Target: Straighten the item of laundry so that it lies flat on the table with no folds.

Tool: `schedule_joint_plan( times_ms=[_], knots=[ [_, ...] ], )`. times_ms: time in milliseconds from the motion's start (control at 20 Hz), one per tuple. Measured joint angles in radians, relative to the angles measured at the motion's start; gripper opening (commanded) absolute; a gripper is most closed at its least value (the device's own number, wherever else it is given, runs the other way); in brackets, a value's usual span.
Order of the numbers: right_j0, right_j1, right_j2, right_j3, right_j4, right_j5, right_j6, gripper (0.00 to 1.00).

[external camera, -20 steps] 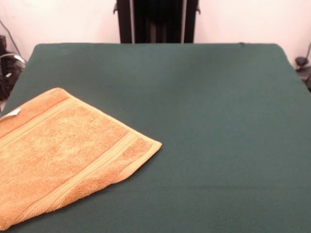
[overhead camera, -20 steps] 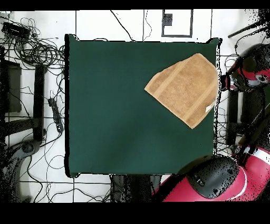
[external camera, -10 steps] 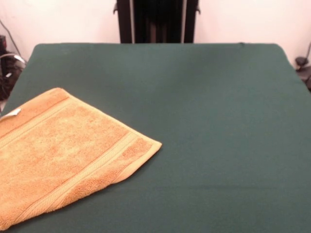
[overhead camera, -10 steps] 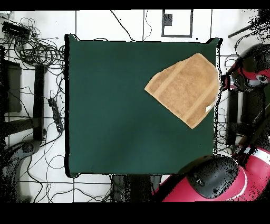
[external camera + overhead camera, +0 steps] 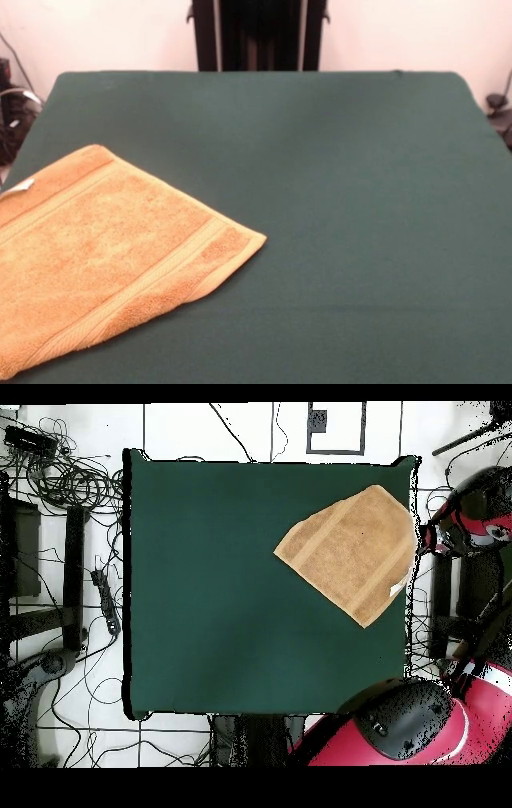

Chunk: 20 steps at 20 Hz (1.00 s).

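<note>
Showing no gripper in the front view and none clearly enough in the overhead view, so its state cannot be told, the frames have the towel (image 5: 104, 256) (image 5: 350, 552) lying flat and askew at the lower left of the front view on the green table (image 5: 360, 224) (image 5: 220, 604).

arm (image 5: 400, 724): glossy red shell with rounded black joint housings | pedestal (image 5: 258, 34): black upright column

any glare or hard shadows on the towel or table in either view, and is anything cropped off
Front view: light is soft and even, no glare on the table, only a thin shadow under the towel at its near hem; the towel's left part runs out of frame. Overhead view: flat lighting, no clear shadows; the whole towel shows, lying at the table's edge.
</note>
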Motion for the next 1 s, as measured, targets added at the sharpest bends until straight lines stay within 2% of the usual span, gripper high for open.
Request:
schedule_joint_plan(
  times_ms=[300,500,800,1000],
  knots=[
    [0.004,0.000,0.000,-0.012,-0.007,0.036,0.000,1.00],
    [0.013,0.000,0.010,-0.039,-0.033,0.149,0.000,1.00],
    [0.032,-0.003,0.073,-0.089,-0.093,0.380,0.000,1.00],
    [0.046,-0.003,0.124,-0.107,-0.126,0.434,0.000,1.00]
  ],
)
